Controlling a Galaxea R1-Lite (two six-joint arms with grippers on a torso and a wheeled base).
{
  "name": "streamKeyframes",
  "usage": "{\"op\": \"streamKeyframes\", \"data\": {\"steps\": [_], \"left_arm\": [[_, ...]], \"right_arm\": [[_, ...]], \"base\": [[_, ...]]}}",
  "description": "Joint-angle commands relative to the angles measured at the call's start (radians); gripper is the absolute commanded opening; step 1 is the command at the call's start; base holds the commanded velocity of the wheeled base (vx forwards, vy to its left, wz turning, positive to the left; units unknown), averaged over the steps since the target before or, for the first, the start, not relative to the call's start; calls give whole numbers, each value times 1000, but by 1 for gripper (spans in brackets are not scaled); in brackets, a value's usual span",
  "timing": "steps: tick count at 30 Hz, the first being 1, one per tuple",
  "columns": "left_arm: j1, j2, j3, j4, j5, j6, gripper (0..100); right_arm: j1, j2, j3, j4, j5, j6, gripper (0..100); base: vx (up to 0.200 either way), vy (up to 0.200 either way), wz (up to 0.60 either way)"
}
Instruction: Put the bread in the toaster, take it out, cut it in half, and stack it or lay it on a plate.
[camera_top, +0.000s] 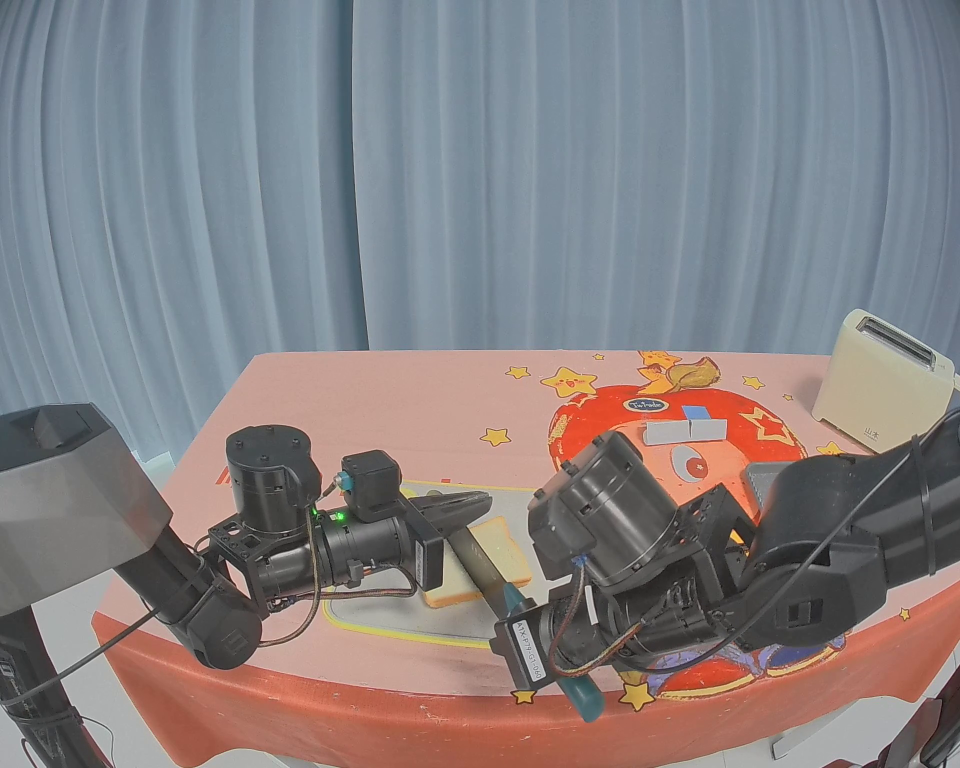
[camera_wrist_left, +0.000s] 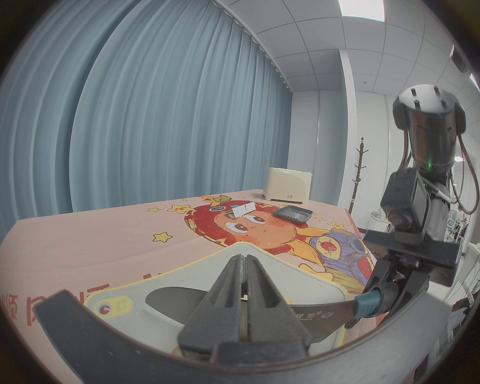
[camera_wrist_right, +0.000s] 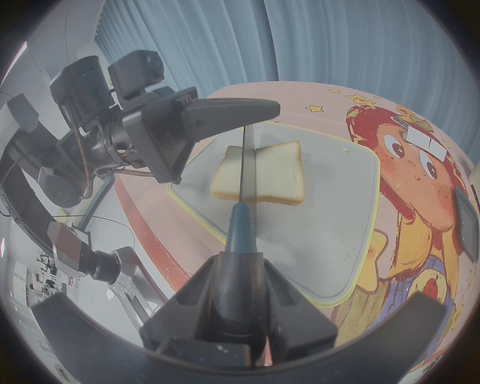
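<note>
Right end effector (camera_wrist_right: 240, 260) clamped on the knife (camera_wrist_right: 247, 165), blade across the bread (camera_wrist_right: 280, 172) on the board (camera_wrist_right: 330, 210). Left end effector (camera_wrist_left: 245, 265) is pinched closed above the bread's 12 o'clock edge.

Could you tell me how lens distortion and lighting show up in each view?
Head view: the curtain folds bow outward at the sides. Left wrist view: dark rounded corners, and a ceiling light panel glares white. Right wrist view: dark corners too, the table edge curves, and the bread under the knife is evenly lit.
</note>
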Motion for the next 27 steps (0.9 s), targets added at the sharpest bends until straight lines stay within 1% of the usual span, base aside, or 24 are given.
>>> {"op": "streamKeyframes", "data": {"steps": [1,5,12,16,27], "left_arm": [[-3,-34,-11,2,-2,-1,0],[-3,-46,-9,25,-2,-1,0],[7,-22,8,25,0,-1,0],[7,31,4,15,23,-1,0],[-1,-2,-9,24,24,-1,0]], "right_arm": [[3,7,2,-2,0,2,0],[3,-2,-2,-8,0,4,0],[-1,-29,-8,-13,0,5,0],[-8,-36,-13,-13,-1,9,0],[2,-19,4,2,0,1,0]], "base": [[0,0,0],[0,0,0],[0,0,0],[0,0,0],[0,0,0]]}}
